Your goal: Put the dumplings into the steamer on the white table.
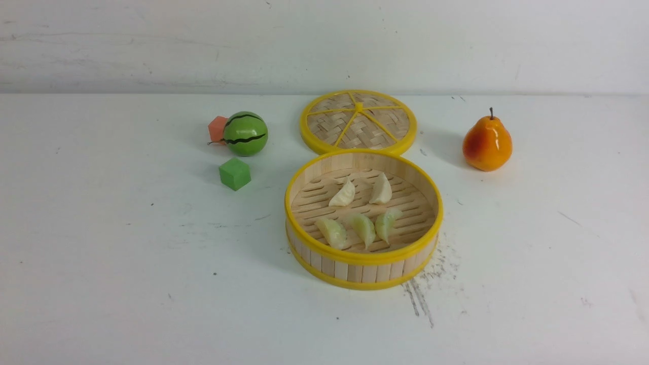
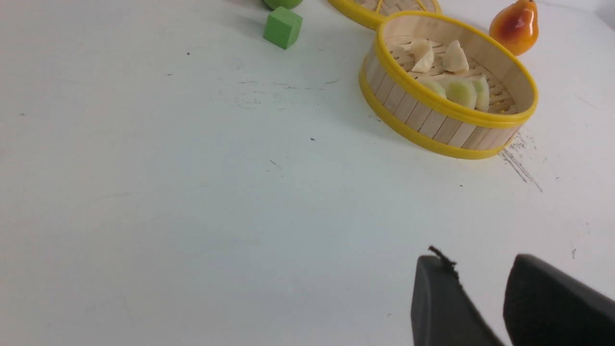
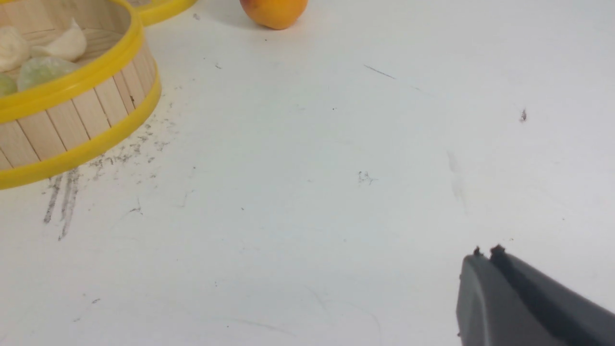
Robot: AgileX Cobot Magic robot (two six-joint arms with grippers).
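all five dumplings (image 1: 357, 215) sit inside the steamer (image 1: 363, 256) right now, two cream ones toward the back, three pale green ones in a row along the near wall, and the steamer rests mid-table on the white table (image 1: 127, 284), its woven lid (image 1: 358, 121) lying flat just behind it. looks to me like the loading is done.

left end effector (image 2: 480, 293) hangs over bare table with a clear gap between its fingers and nothing in it. right end effector (image 3: 485, 252) has its tips pressed together, empty too, well apart from the basket.

handling call: these dumplings look light, small and smooth, likely to skid on the slats, so a pinch across the plump belly rather than the thin pleated edge would be my pick.

the front view shows no arm at all, only the layout, with the watermelon ball (image 1: 245, 133), green cube (image 1: 235, 174) and pear (image 1: 487, 143). the wrist views alone show the fingers, plus the steamer's strip wall up close.
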